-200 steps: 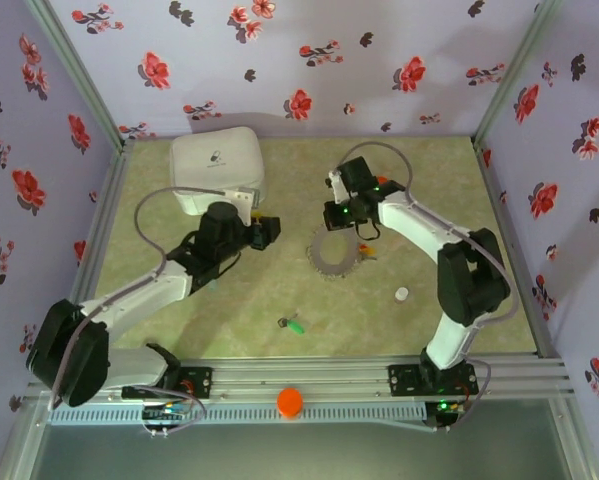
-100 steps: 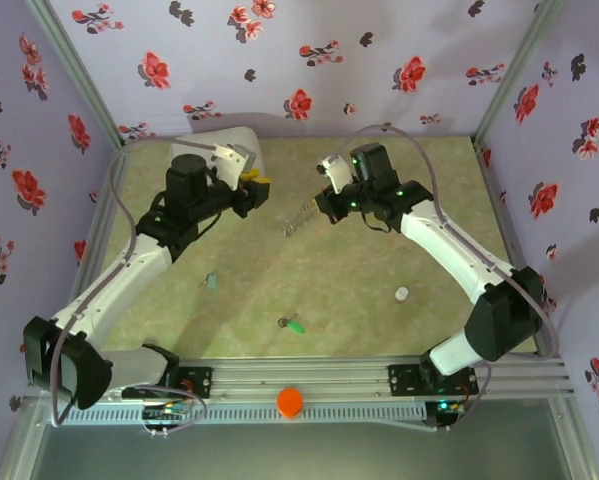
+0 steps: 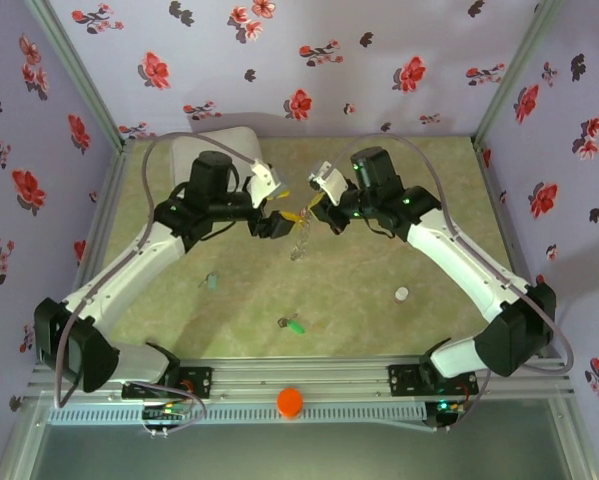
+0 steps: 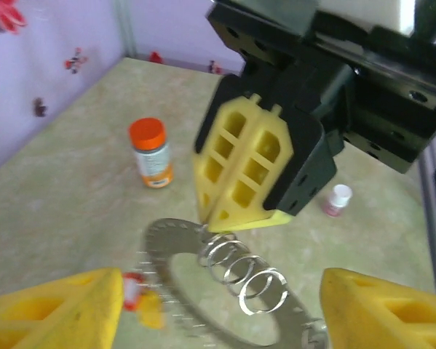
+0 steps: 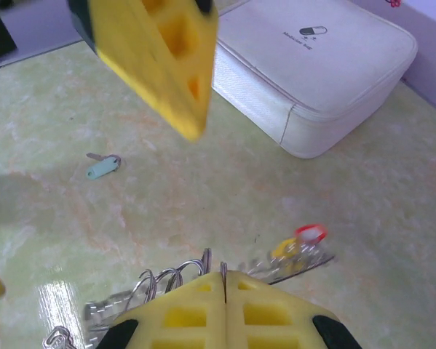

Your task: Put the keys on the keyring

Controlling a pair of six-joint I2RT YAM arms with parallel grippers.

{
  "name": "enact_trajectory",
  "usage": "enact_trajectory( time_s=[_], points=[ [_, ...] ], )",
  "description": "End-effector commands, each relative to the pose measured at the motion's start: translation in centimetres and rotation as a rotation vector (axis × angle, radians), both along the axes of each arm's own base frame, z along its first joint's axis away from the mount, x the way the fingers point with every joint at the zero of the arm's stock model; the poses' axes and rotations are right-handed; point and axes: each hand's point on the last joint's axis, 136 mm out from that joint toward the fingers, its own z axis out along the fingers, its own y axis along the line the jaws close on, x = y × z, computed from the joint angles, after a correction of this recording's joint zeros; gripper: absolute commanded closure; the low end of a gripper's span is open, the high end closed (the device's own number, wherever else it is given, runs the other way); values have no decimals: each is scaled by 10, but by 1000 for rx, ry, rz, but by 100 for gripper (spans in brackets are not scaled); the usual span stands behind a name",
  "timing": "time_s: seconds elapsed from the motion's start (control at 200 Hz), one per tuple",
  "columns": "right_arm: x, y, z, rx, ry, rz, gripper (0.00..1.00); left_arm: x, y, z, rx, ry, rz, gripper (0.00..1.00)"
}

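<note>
The keyring (image 3: 299,240) hangs above the table between both arms. My right gripper (image 3: 320,207) is shut on its rim, yellow fingers (image 5: 203,305) pressed together over the thin metal. Several small silver loops (image 4: 250,276) dangle off the keyring (image 4: 163,243) just below that grip. A red key (image 4: 134,289) and a yellow key (image 4: 152,311) cling to the ring's edge; in the right wrist view they are the red key (image 5: 310,233) and yellow key (image 5: 284,249). My left gripper (image 4: 221,285) is open, one finger on each side of the ring. A teal key (image 3: 211,282) and a green key (image 3: 294,325) lie on the table.
A white zipped case (image 3: 217,152) sits at the back left. An orange-capped bottle (image 4: 151,153) and a small white cap (image 3: 402,294) stand on the table. Flowered walls enclose the table on three sides.
My left gripper has swung right to the hanging ring and its jaws have spread wide. The right gripper still holds the ring aloft, shifted slightly left.
</note>
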Motion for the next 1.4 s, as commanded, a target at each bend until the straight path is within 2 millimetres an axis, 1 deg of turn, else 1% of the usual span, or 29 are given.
enact_trajectory(
  time_s=[0.0, 0.11, 0.155, 0.31, 0.41, 0.485, 0.605, 0.78, 0.93, 1.045, 1.235, 1.335, 1.395],
  points=[
    [-16, 2, 7, 24, -41, 75, 100, -15, -11, -8, -43, 34, -112, 23],
    [-24, 5, 6, 41, -61, 124, 100, -23, -19, -4, -116, 73, -169, 20],
    [-27, 6, 6, 48, -61, 140, 100, -26, -20, -6, -134, 89, -185, 18],
    [-33, 9, 5, 61, -41, 180, 100, -29, -21, -23, -126, 124, -193, 17],
    [-36, 11, 1, 72, -21, 196, 100, -37, -23, -38, -109, 120, -218, 20],
    [-37, 13, -1, 76, -9, 200, 100, -42, -25, -42, -117, 91, -235, 24],
    [-33, 13, -3, 77, -7, 182, 100, -45, -28, -38, -143, 85, -236, 30],
    [-27, 12, -3, 84, -24, 140, 100, -51, -28, -36, -145, 81, -245, 36],
    [-21, 11, -4, 79, -33, 108, 100, -51, -26, -41, -142, 74, -230, 37],
    [-17, 9, -4, 72, -38, 87, 100, -52, -28, -39, -143, 63, -225, 38],
    [-12, 9, -9, 56, -35, 53, 100, -43, -26, -34, -100, -60, -122, 40],
    [-11, 10, -8, 63, -36, 46, 100, -48, -25, -29, -105, -77, -124, 40],
    [-9, 10, -8, 62, -37, 39, 100, -57, -27, -27, -109, -76, -152, 40]
  ],
)
